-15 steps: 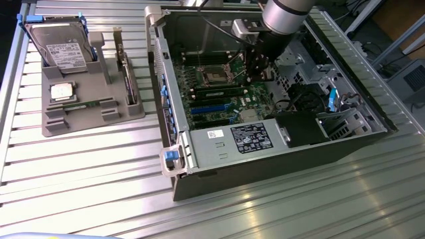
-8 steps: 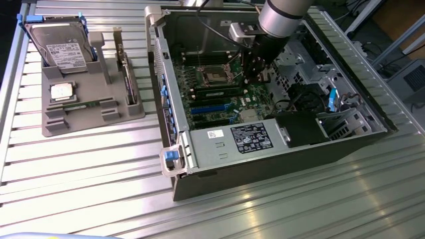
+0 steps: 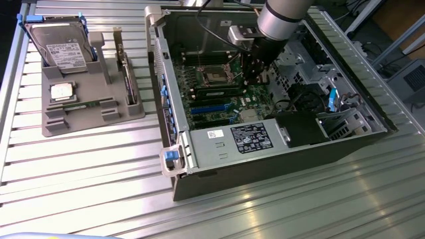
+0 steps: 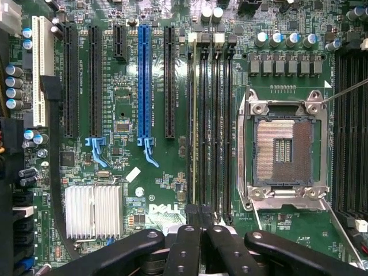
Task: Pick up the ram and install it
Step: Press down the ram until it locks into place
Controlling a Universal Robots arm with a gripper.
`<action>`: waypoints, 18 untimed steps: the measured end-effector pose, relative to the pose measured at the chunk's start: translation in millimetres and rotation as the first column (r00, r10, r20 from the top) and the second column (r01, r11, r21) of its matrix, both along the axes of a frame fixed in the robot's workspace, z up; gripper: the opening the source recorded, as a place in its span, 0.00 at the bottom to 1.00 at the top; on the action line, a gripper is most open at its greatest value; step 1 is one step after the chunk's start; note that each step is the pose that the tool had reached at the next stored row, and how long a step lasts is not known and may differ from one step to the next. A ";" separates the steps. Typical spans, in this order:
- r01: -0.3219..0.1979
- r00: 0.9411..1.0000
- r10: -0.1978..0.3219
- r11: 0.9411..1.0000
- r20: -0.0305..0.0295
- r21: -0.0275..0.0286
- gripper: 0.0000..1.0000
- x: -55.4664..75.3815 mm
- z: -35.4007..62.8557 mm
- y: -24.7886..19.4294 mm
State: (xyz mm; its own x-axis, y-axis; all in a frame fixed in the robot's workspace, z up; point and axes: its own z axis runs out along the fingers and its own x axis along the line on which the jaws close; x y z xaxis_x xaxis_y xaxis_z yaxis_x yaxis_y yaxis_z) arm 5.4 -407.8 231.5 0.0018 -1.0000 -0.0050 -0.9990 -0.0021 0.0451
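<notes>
Closed tool [image 4: 201,231], upright ram [image 4: 197,132] lengthwise in motherboard [image 4: 121,115] slot

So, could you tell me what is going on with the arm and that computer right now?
The robot arm is reaching down into the open computer case, with its gripper shut just above the motherboard. In the wrist view the fingertips sit over the memory slots beside the empty processor socket, and a thin stick, apparently the ram, stands in one of those slots. On the exterior view's left, a grey tray holds a hard drive and other parts.
</notes>
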 end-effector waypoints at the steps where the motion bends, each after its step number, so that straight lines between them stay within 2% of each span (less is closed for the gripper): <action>1: 0.000 1.000 0.000 1.000 0.000 0.001 0.11 0.1 1.5 0.2; 3: 0.000 1.000 0.000 1.000 0.000 0.000 0.11 0.0 9.3 0.0; 5: 0.000 1.000 0.000 1.000 0.000 0.000 0.11 -2.9 10.4 0.0; 11: 0.000 1.000 0.000 1.000 0.002 0.000 0.11 -34.5 10.4 0.0; 14: 0.000 1.000 0.000 1.000 0.003 0.000 0.11 -58.6 10.2 0.0; 17: 0.000 1.000 0.000 1.000 0.004 0.000 0.11 -74.6 9.9 0.0; 18: 0.000 1.000 0.000 1.000 0.004 0.000 0.11 -84.4 9.7 0.0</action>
State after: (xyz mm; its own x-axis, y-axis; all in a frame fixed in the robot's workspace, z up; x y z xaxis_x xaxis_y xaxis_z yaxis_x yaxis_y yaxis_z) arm -79.0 -407.8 241.3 0.0019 -1.0000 -0.0048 -0.9992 -0.0021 0.0412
